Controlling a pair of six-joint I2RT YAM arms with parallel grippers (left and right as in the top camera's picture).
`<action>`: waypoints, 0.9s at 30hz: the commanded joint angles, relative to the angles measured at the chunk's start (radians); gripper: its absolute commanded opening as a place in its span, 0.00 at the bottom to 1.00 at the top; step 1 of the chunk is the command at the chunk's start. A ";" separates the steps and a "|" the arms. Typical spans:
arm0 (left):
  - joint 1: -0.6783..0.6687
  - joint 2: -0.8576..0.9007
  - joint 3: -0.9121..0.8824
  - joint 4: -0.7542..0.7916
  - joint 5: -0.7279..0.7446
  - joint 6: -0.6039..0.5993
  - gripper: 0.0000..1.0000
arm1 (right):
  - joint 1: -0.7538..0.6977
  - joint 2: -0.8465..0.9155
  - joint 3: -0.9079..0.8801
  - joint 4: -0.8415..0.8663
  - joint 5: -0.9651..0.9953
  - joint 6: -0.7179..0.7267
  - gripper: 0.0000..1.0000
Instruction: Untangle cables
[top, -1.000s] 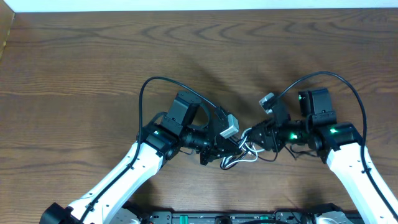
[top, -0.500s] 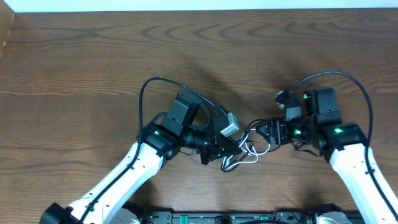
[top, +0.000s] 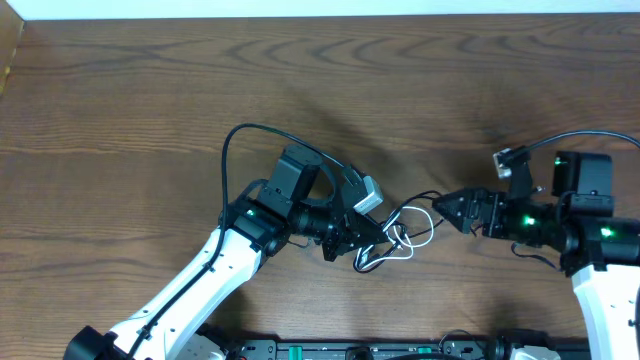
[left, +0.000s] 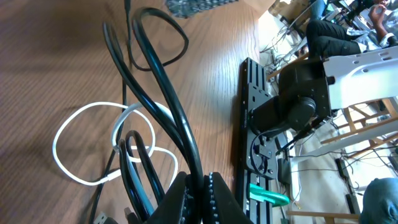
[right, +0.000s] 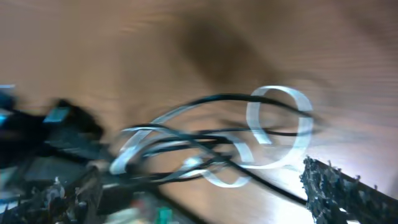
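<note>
Nearest us, the left pincer (left: 198, 186) is clamped shut on the black cables (left: 176, 115), which rise out of its tips and curl away over the worktop (top: 150, 90). Just beyond them the white cable (right: 280, 93) hangs in loose loops above the wood, crossing the black ones. Together they make one tangle over the near middle of the worktop, between both arms. Further right, the right pincer (top: 450, 206) stands wide open, gripping nothing, just beside the tangle's outer black loop.
</note>
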 joint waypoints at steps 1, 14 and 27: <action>0.005 0.004 0.006 0.005 0.006 0.040 0.07 | -0.028 -0.002 -0.020 -0.002 -0.394 0.081 0.95; -0.009 0.005 0.006 0.019 0.010 0.163 0.07 | -0.027 0.000 -0.303 0.305 -0.541 0.375 0.60; -0.018 0.018 0.006 0.039 0.006 0.163 0.08 | 0.007 0.000 -0.356 0.436 -0.593 0.429 0.63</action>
